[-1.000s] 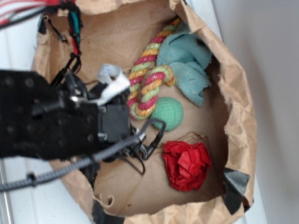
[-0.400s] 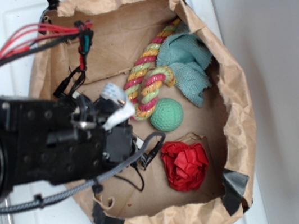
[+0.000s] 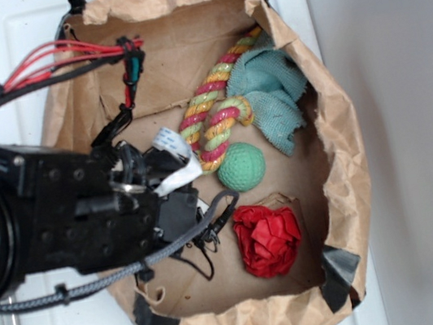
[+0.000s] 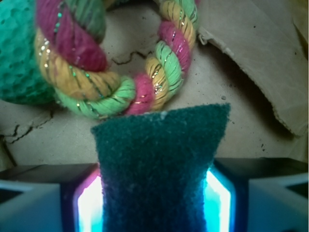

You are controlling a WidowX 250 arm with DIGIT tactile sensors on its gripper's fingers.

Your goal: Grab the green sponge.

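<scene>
Clearly, the claw is clamped on the green sponge, which stands up between its lit fingers in the wrist view. Just beyond the sponge's far edge lies the rope toy, with the green ball at far left, on the paper bag.

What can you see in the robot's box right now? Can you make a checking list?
Surface: brown paper bag with rolled-down walls, its floor creased, on a white table.
Job's things: green sponge pinched between the end effector fingers.
Clutter: rope ring, green ball, teal rag, red crumpled toy.
Grippers: end effector shut on the sponge.
Cables: red wires and a grey cable on the arm.
Surroundings: grey surface beside the table.
</scene>
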